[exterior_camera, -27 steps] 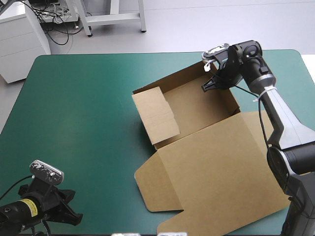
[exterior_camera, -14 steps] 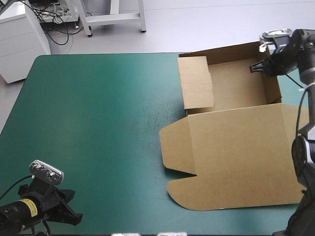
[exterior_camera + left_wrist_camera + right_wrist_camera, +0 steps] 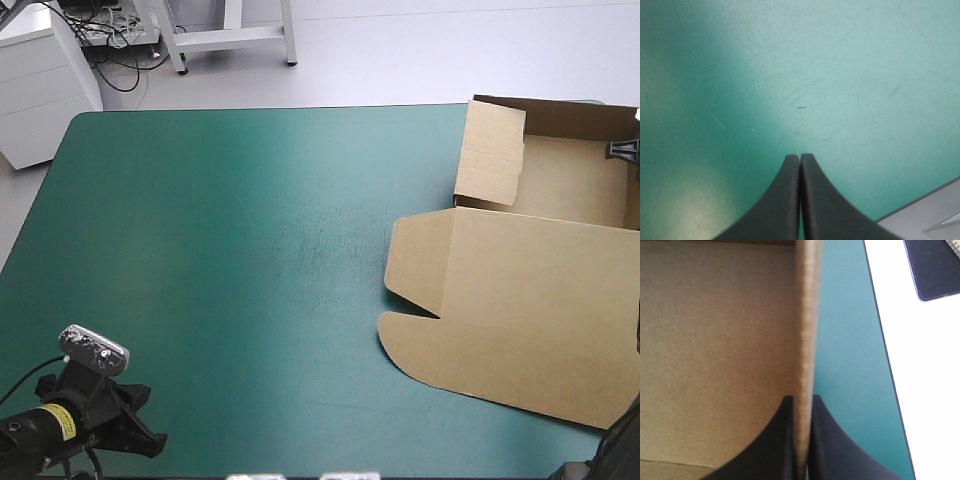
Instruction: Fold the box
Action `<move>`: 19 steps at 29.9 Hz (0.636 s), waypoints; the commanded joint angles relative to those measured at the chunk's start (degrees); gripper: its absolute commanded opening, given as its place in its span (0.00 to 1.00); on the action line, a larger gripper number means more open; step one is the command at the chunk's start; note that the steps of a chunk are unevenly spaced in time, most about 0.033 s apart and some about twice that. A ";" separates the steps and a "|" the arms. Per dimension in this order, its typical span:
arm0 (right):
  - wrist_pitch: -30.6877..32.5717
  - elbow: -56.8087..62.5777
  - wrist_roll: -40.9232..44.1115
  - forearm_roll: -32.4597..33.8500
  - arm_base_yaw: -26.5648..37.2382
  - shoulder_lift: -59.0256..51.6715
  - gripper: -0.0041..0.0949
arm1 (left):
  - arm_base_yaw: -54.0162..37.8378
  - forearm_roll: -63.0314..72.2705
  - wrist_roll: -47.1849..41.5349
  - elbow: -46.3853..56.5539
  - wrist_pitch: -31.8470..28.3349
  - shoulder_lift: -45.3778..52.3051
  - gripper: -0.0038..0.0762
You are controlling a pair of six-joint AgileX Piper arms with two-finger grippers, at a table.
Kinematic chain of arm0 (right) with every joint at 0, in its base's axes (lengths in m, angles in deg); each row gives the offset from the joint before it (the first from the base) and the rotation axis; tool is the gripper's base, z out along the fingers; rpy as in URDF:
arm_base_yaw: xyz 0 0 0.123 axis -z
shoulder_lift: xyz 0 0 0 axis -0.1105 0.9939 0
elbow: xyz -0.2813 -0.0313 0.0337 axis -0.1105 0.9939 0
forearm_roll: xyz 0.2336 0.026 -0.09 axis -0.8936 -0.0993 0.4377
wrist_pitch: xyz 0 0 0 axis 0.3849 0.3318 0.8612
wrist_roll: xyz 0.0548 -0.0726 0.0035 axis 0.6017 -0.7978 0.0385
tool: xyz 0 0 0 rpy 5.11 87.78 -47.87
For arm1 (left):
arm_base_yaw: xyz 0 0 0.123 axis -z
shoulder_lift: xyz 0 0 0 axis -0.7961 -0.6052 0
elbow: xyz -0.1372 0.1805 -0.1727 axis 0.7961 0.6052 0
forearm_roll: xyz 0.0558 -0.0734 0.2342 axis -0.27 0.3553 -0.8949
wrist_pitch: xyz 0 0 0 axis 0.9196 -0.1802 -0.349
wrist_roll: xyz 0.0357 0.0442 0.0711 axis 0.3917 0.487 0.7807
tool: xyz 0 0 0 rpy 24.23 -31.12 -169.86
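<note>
In the high view, the brown box (image 3: 520,300) is being seen at the far right corner of the table (image 3: 230,250). Its open tray (image 3: 570,180) is sitting by the far edge, and its lid (image 3: 530,330) is lying flat toward the near right corner. Only a bit of the right gripper (image 3: 622,148) is being shown, at the tray's right wall. The left gripper (image 3: 150,440) is being kept at the near left corner, well apart from the box.

In the left wrist view, the two black fingers are being pressed together into one point. Nothing is being held, and only the teal-green cover (image 3: 840,75) is under them.

In the right wrist view, the box's thin side wall (image 3: 807,315) is being pinched between the black fingers, which are almost closed.

The board is probably light and stiff, and it is likely being bent only along its fold lines. A hard squeeze could be denting it. An edge of a wall or flap is being judged the best place to grab.

No words or labels are being shown on the box.
</note>
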 commanded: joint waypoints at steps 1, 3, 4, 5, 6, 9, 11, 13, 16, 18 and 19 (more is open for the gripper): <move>-1.95 -1.85 0.79 -1.29 2.10 -1.31 0.02 | 0.17 0.71 -0.30 -1.37 -2.52 -0.33 0.01; -1.81 -1.77 0.91 -0.92 2.62 -0.18 0.02 | 0.17 0.97 -0.30 -1.37 -2.52 -0.33 0.01; -1.81 -1.51 0.91 -0.92 2.75 0.31 0.02 | 0.17 1.07 -0.30 -1.37 -2.52 -0.33 0.01; -2.01 -1.36 0.91 -0.92 2.75 0.62 0.02 | 0.17 1.07 -0.30 -1.37 -2.52 -0.33 0.01; -2.37 -1.21 0.91 -0.50 2.85 1.09 0.02 | 0.17 1.07 -0.30 -1.37 -2.52 -0.33 0.01; -2.69 -1.21 0.91 -0.39 2.85 2.54 0.02 | 0.17 1.07 -0.30 -1.37 -2.77 -0.33 0.01; -2.69 -1.21 0.91 -0.39 2.85 3.31 0.03 | 0.17 1.07 -0.30 -1.37 -2.77 -0.33 0.01; -2.32 -1.21 0.91 -0.32 2.85 3.89 0.08 | 0.17 1.07 -0.30 -1.37 -2.77 -0.33 0.01; -2.19 -1.21 0.91 -0.02 2.85 4.35 0.24 | 0.17 1.07 -0.30 -1.37 -2.77 -0.33 0.01; -2.58 -1.21 0.91 0.12 2.85 4.35 0.39 | 0.17 1.07 -0.30 -1.37 -2.77 -0.33 0.01; -2.58 -1.21 0.91 0.12 2.85 4.23 0.48 | 0.17 1.07 -0.30 -1.37 -2.77 -0.33 0.01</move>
